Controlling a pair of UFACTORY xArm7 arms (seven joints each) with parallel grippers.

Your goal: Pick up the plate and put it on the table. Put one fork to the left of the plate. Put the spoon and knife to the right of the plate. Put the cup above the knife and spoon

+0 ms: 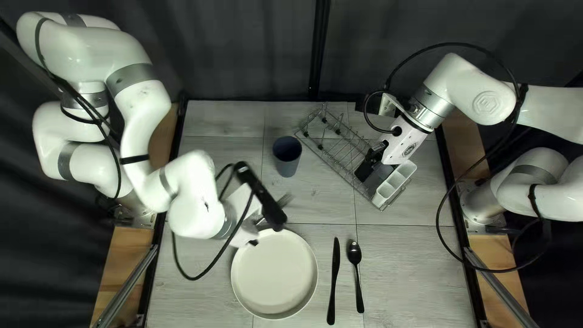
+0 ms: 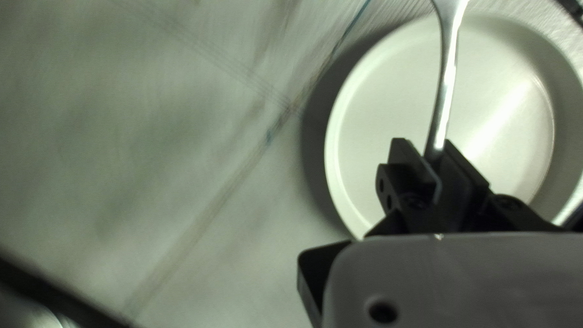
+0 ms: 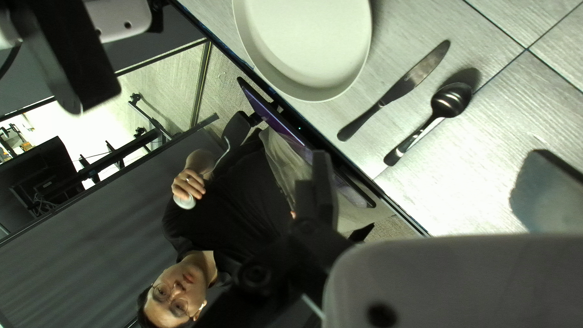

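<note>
Between the left gripper [image 1: 253,241]'s fingers, which are clamped on its handle, the fork [image 2: 448,79] points ahead, long axis nearly in line with them; from above, its head slants far-rightward, beyond the plate [image 1: 274,273]'s far rim.

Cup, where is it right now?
In the top left view, the cup stands just left of the wire rack, beyond the plate.

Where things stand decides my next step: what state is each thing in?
Fork: held, off the table
Left gripper: shut on the fork
Right gripper: state unclear
Plate: face up, on the table
Knife: lying flat
Spoon: lying flat
Cup: upright, contents hidden
Dish rack: standing on the table
</note>
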